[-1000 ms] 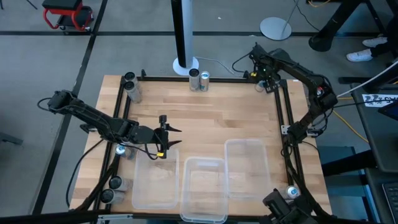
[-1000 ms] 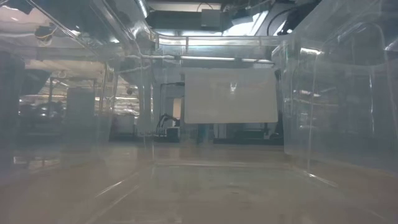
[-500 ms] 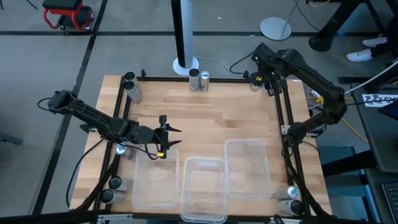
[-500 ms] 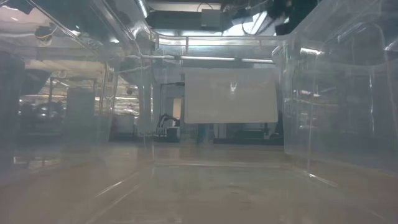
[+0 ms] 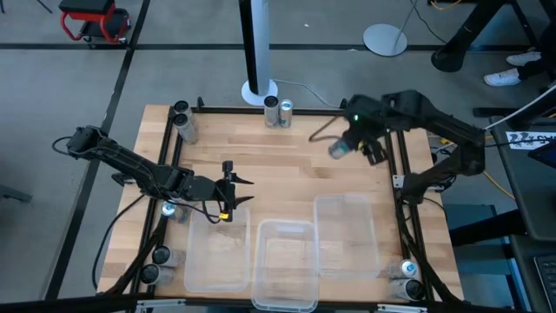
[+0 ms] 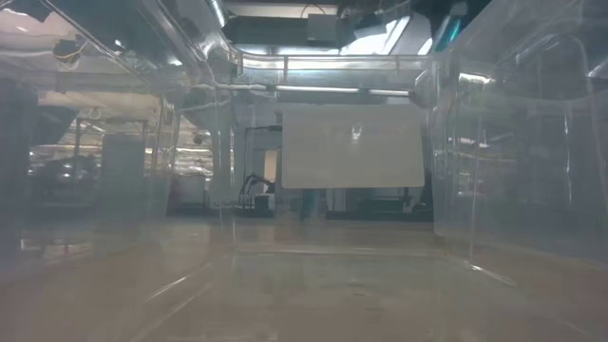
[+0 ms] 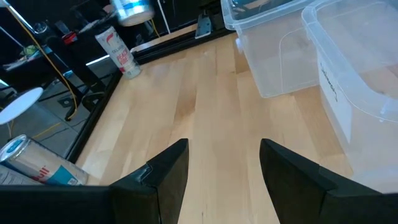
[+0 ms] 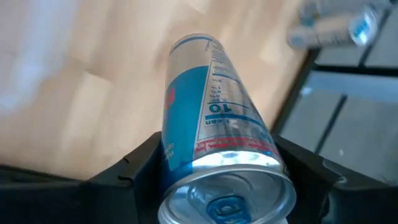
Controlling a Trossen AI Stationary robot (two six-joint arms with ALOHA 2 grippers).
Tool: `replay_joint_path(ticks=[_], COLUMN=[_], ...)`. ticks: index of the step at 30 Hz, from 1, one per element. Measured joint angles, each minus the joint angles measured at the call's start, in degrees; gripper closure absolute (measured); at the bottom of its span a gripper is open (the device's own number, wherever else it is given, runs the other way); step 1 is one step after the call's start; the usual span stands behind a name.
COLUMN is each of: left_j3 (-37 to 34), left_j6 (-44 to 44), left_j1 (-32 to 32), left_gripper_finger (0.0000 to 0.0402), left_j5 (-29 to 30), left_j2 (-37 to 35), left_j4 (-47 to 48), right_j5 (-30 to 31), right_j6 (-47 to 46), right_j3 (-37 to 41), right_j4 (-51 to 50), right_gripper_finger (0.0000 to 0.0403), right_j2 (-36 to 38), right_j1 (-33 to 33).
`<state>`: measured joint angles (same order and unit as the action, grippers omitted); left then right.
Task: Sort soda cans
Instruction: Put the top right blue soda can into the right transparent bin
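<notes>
From my station I find the right gripper above the far right part of the wooden table, with its fingers closed on a blue-and-silver soda can that is lifted clear of the wood. In the right wrist view the held can sits tilted between the 2 dark fingers, silver top toward the camera, and the jaws stand only as far apart as the can's body. The left gripper is over the left side of the table, just beyond the far edge of the left clear bin; its fingers stand partly apart with nothing between them, which the left wrist view confirms over bare wood. I count 3 clear bins along the near edge: the left one, a middle bin and a right bin, and I see no can in any of them. Other cans stand at the table's margins: 2 at the far edge centre, 2 at the far left corner, 1 by the left rail, 2 at the near left corner and 2 at the near right corner. The low view looks through the clear bin walls and gives me nothing certain about either gripper.
</notes>
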<state>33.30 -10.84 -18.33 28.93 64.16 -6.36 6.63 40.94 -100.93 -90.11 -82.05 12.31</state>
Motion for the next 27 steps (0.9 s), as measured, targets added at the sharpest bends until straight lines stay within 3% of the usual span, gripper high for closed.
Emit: replay_joint_path(ticks=[19,27], left_j3=[0.00,-0.07], left_j6=[0.18,2.55], left_j1=[-0.04,-0.07], left_gripper_finger=[0.0213,0.0213], left_j5=[0.00,0.00], left_j2=[0.00,0.00], left_j4=[0.04,0.29], right_j5=[-2.85,-3.15], right_j6=[-36.77,-42.33], right_j3=[0.14,7.03], right_j4=[0.06,0.16], right_gripper_finger=[0.0162,0.0162], right_j2=[-0.57,-3.64], right_j1=[-33.31,-38.70])
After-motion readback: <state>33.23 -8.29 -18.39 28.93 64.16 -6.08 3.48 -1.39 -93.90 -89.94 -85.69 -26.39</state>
